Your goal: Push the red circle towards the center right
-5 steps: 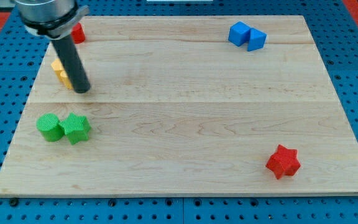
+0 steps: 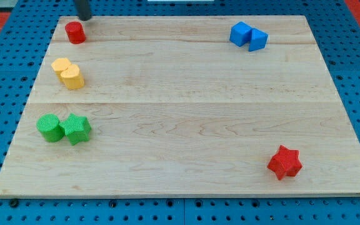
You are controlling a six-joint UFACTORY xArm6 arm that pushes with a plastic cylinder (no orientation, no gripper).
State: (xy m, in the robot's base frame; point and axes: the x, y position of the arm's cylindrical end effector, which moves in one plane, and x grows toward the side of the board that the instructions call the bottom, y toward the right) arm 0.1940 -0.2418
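The red circle [image 2: 75, 32] is a small red cylinder near the top left corner of the wooden board [image 2: 186, 106]. My tip [image 2: 84, 17] shows at the view's top edge, just above and slightly right of the red circle, at the board's top edge. Only the lowest part of the rod is in view. A small gap shows between the tip and the red circle.
Two yellow blocks [image 2: 68, 72] lie below the red circle. A green circle [image 2: 49, 127] and a green star [image 2: 76, 129] sit at the left. Two blue blocks [image 2: 248, 35] sit at the top right. A red star [image 2: 285, 162] sits at the bottom right.
The rod has moved from beside the yellow blocks up to the view's top edge, past the red circle. The arm's body has left the view. No block has moved.
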